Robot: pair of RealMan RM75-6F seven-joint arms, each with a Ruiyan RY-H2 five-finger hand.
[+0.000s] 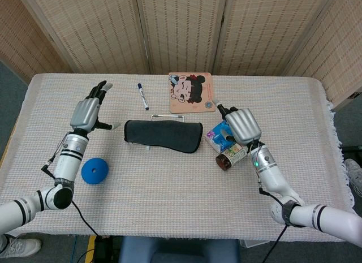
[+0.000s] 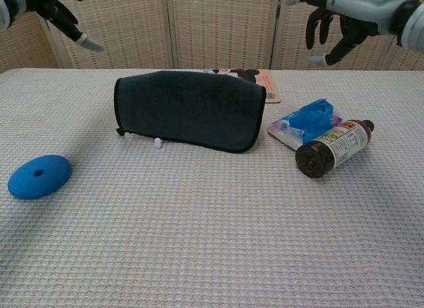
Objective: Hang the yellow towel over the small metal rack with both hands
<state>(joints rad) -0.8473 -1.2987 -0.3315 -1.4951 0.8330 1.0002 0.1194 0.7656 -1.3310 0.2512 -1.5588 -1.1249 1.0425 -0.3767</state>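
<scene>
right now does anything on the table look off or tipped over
The brown bottle lies on its side against the blue packet. The towel draped over the rack shows dark, not yellow, on its outer face. Both hands, left hand and right hand, hover open.

Dark, near-black towel (image 2: 189, 119); blue disc (image 2: 39, 176); blue packet (image 2: 306, 124); brown bottle (image 2: 334, 148); pinkish cartoon board (image 1: 191, 91); cream woven tablecloth (image 2: 199, 242).

Screened-off tabletop (image 1: 169, 184) robot lab
</scene>
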